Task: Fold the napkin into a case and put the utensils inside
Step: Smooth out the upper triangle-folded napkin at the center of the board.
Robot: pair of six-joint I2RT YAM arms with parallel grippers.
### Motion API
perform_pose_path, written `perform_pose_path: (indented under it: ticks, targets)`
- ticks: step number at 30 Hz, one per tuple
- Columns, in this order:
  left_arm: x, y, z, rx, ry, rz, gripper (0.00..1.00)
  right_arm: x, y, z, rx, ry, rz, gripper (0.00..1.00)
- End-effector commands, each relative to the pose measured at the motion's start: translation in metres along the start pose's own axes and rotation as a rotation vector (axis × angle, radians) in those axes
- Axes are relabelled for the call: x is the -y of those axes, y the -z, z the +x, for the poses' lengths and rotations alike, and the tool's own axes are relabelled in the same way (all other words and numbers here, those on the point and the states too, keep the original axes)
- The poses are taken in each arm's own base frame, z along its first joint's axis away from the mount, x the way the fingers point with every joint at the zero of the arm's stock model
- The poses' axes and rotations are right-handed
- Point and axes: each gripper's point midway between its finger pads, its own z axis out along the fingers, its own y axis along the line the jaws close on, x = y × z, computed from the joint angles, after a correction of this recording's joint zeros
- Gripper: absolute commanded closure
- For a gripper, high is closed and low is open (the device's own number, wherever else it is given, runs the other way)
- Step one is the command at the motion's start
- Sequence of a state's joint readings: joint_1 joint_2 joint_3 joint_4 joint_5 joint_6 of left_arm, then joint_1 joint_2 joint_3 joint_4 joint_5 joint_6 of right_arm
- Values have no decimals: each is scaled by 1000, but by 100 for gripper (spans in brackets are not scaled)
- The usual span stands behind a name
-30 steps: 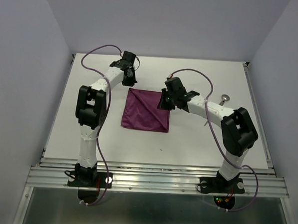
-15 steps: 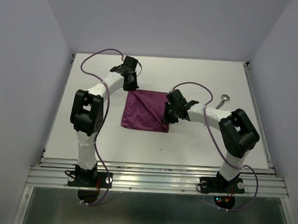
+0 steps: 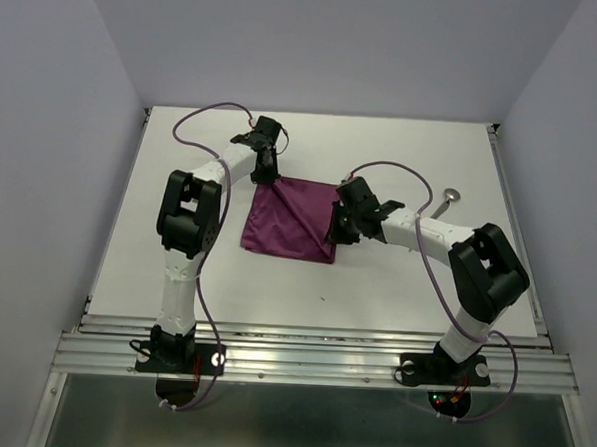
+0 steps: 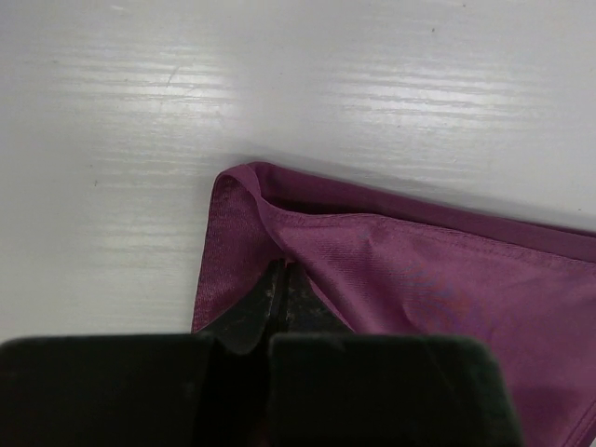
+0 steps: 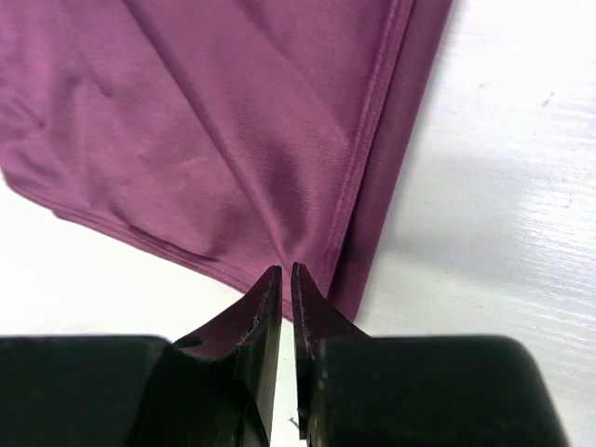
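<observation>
The plum-purple napkin [image 3: 289,218] lies flat as a rough square with a diagonal crease; no case is in view. My left gripper [image 3: 267,178] is at its far-left corner, shut on a raised fold of the napkin [image 4: 419,279], with its tips [image 4: 282,270] pressing on the cloth. At the near-right corner my right gripper [image 3: 335,231] is shut on the napkin [image 5: 233,121], and creases run in toward its tips [image 5: 282,272]. Of the utensils, one silver spoon [image 3: 448,198] lies on the table to the right, apart from both grippers.
The white table [image 3: 375,288] has raised rails along its left and right edges and plain walls on three sides. The right arm's cable [image 3: 386,170] loops above the table between the napkin and the spoon.
My left gripper moved slightly nearer, and the napkin's far-left corner stayed about where it was. My right gripper moved from the napkin's far-right edge down to its near-right corner.
</observation>
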State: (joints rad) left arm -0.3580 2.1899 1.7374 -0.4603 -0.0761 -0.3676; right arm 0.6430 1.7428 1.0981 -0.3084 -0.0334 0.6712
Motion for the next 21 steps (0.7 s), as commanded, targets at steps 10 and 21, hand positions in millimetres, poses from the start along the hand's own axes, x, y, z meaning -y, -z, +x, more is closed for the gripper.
perform_pose_path:
  ticks: [10,21]
  targets:
    - [34,68,-5,72,-7,125,100,-29,-17,-37,69,34,-42,85]
    - [41,8,31,-30,-38,105,100,-14,-49,-22,19,27,3,85]
